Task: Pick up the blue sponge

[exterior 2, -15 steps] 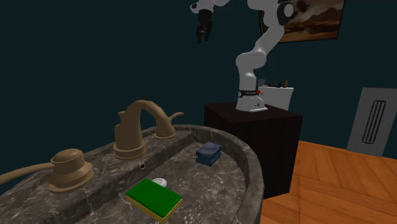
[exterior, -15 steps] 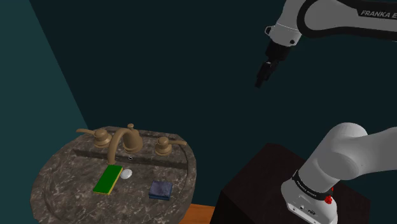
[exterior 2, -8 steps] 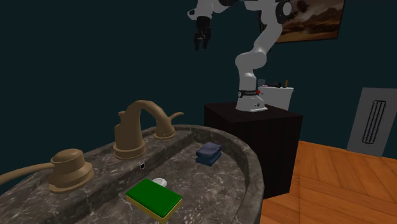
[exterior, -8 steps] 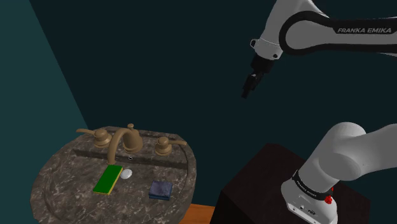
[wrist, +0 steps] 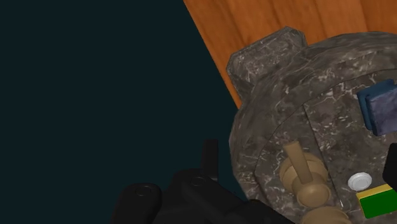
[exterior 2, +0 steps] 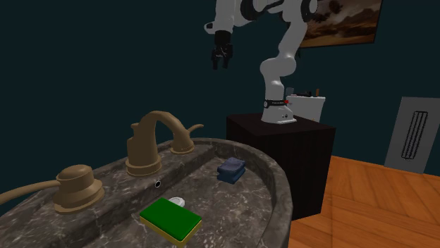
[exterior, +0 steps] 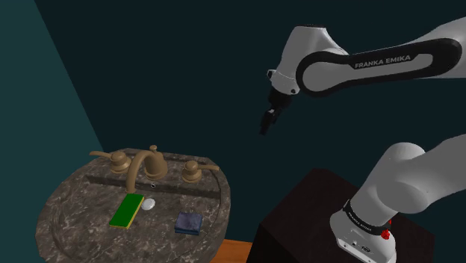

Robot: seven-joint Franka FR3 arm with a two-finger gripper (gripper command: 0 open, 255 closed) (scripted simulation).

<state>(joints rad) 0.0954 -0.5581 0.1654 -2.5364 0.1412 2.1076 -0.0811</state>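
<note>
On the shoulder view's left I see a dark marble sink with a brass faucet at its back. In the bowl a green sponge with a yellow edge lies flat, and a small white drain plug sits just beside it. Further right, the blue sponge lies flat in the bowl near the rim, in front of the right-hand faucet handle, apart from the plug. To the right of the sink and high above it, the gripper hangs in the air, well apart from the blue sponge. In the wrist view its fingers stand apart with nothing between them. At the far right the white arm rises from the dark stand.
</note>
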